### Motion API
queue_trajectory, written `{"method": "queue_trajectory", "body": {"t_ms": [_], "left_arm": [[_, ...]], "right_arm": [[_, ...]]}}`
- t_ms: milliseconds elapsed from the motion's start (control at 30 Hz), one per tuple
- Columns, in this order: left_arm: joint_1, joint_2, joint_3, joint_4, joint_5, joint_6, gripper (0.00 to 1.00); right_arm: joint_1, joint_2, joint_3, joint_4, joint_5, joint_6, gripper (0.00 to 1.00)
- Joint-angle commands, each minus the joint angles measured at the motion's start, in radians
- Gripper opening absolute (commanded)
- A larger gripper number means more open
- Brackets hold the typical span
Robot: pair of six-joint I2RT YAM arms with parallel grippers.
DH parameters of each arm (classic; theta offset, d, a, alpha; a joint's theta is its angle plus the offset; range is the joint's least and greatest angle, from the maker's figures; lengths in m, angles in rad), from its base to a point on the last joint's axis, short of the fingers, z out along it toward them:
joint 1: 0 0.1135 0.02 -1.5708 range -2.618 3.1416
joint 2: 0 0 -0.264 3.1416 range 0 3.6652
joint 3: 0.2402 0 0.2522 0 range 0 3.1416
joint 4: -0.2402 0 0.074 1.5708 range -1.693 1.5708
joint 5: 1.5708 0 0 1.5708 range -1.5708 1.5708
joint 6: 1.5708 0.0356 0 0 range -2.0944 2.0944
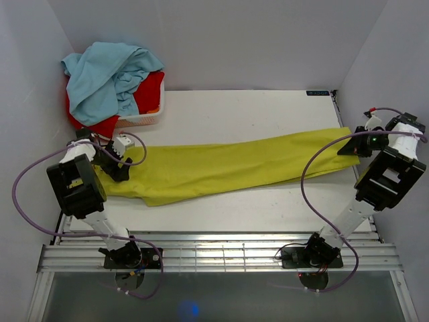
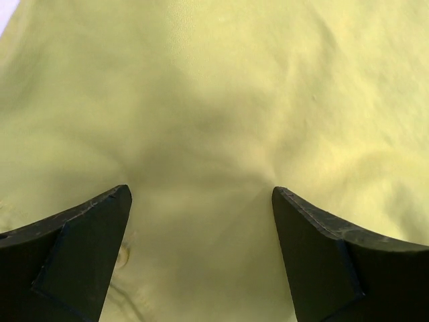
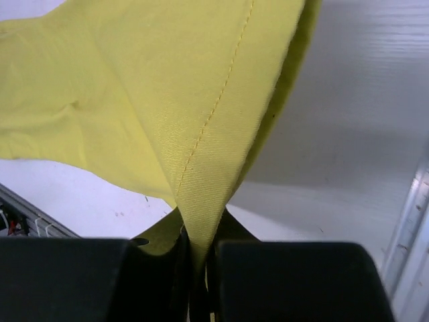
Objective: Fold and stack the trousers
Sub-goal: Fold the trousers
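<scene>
The yellow-green trousers point(image 1: 221, 168) lie stretched across the table from left to right, legs together. My left gripper point(image 1: 119, 164) is open, its jaws spread wide just above the waist end; in the left wrist view the cloth point(image 2: 214, 121) fills the frame between the black fingers point(image 2: 80, 248). My right gripper point(image 1: 354, 146) is shut on the leg hem at the far right and holds it raised off the table; the right wrist view shows the stitched cloth point(image 3: 201, 134) pinched between the jaws. The striped label is visible at the back right edge of the table.
A white basket point(image 1: 144, 119) at the back left holds a light blue garment point(image 1: 107, 74) and a red garment point(image 1: 144, 94). The white table point(image 1: 255, 111) ends in a metal rail point(image 1: 221, 251) at the front. White walls enclose both sides.
</scene>
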Motion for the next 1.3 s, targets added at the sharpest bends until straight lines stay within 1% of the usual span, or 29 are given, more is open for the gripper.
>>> {"method": "queue_trajectory", "body": {"t_ms": [0,100,167,200,233,300,333,400,433,467,500,667,700,733,767,800,833,900,933,1000,1033,1100,1133,1233,1267], "left_arm": [[-0.025,-0.136,-0.042,-0.080,0.164,0.018,0.98],[-0.063,-0.204,-0.085,-0.094,0.211,-0.005,0.98],[-0.107,-0.245,-0.125,-0.086,0.218,-0.021,0.98],[-0.121,-0.254,-0.137,-0.075,0.215,-0.064,0.98],[-0.134,-0.261,-0.146,-0.063,0.213,-0.095,0.98],[-0.146,-0.259,-0.160,-0.045,0.230,-0.179,0.98],[-0.149,-0.253,-0.160,-0.045,0.237,-0.204,0.98],[-0.149,-0.241,-0.159,-0.026,0.235,-0.286,0.98],[-0.148,-0.236,-0.157,-0.022,0.228,-0.307,0.98],[-0.149,-0.235,-0.157,-0.011,0.212,-0.325,0.98],[-0.148,-0.238,-0.157,-0.003,0.202,-0.362,0.98],[-0.140,-0.248,-0.157,0.017,0.159,-0.417,0.98],[-0.140,-0.247,-0.156,0.020,0.158,-0.425,0.98],[-0.137,-0.245,-0.157,0.023,0.153,-0.436,0.98],[-0.132,-0.239,-0.157,0.029,0.150,-0.452,0.98],[-0.132,-0.233,-0.157,0.032,0.146,-0.460,0.98],[-0.129,-0.221,-0.157,0.040,0.129,-0.475,0.98],[-0.114,-0.207,-0.154,0.052,0.129,-0.503,0.98],[-0.109,-0.199,-0.151,0.053,0.132,-0.508,0.98],[-0.098,-0.185,-0.146,0.058,0.132,-0.526,0.98],[-0.097,-0.182,-0.146,0.058,0.133,-0.529,0.98],[-0.094,-0.176,-0.150,0.064,0.138,-0.535,0.98],[-0.094,-0.175,-0.153,0.070,0.139,-0.538,0.98],[-0.091,-0.166,-0.160,0.078,0.144,-0.549,0.98],[-0.092,-0.164,-0.162,0.078,0.145,-0.551,0.98]], "right_arm": [[-0.099,-0.067,0.077,-0.026,0.062,-0.053,0.08],[-0.165,-0.052,0.148,-0.035,0.044,-0.042,0.08],[-0.185,-0.018,0.186,-0.118,-0.021,-0.061,0.08],[-0.181,-0.009,0.201,-0.165,-0.051,-0.102,0.08],[-0.165,-0.012,0.186,-0.204,-0.121,-0.108,0.08],[-0.144,-0.036,0.130,-0.203,-0.195,-0.108,0.08],[-0.107,-0.068,0.075,-0.189,-0.243,-0.105,0.08],[-0.061,-0.097,0.030,-0.160,-0.298,-0.099,0.08],[-0.009,-0.126,-0.008,-0.137,-0.346,-0.052,0.08],[0.017,-0.137,-0.018,-0.114,-0.375,-0.039,0.08],[0.072,-0.160,-0.024,-0.097,-0.418,-0.019,0.08],[0.246,-0.222,-0.050,0.004,-0.479,0.115,0.08],[0.273,-0.234,-0.062,0.056,-0.492,0.135,0.08],[0.328,-0.255,-0.076,0.090,-0.496,0.163,0.08],[0.355,-0.265,-0.090,0.124,-0.496,0.218,0.08],[0.382,-0.274,-0.126,0.200,-0.495,0.246,0.08],[0.436,-0.289,-0.149,0.248,-0.477,0.281,0.08],[0.486,-0.300,-0.223,0.335,-0.469,0.368,0.08],[0.534,-0.303,-0.243,0.412,-0.451,0.395,0.08],[0.598,-0.305,-0.300,0.490,-0.443,0.473,0.08],[0.620,-0.305,-0.317,0.579,-0.427,0.511,0.08],[0.696,-0.302,-0.349,0.676,-0.405,0.603,0.08],[0.718,-0.299,-0.366,0.754,-0.397,0.629,0.08],[0.799,-0.277,-0.393,0.860,-0.371,0.732,0.08],[0.818,-0.269,-0.401,0.929,-0.365,0.754,0.08]]}}
